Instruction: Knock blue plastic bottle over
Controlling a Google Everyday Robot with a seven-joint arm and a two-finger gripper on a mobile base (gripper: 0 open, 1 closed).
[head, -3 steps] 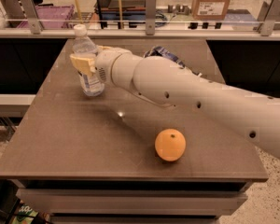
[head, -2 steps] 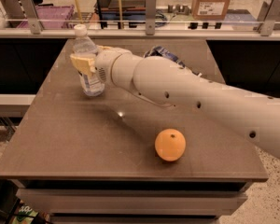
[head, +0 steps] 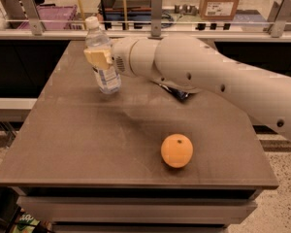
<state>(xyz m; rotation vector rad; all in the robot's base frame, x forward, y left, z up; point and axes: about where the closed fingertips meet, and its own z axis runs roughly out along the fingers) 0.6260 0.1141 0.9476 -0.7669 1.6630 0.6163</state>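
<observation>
Brown tabletop [head: 87,144] lies under the blue plastic bottle [head: 107,79] at its rear left, tilted with its cap toward the left. The white arm [head: 208,79] stretches in low from the right, and its end effector [head: 99,58] touches the bottle's middle. It is pinching the bottle. An orange [head: 177,150] sits near the front.

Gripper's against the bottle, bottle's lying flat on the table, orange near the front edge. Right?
Not quite. The blue plastic bottle is not lying flat: the gripper holds it nearly upright at the back left of the table, as the camera view shows. The gripper is against its upper part and the orange sits near the front edge, as you say.
</observation>
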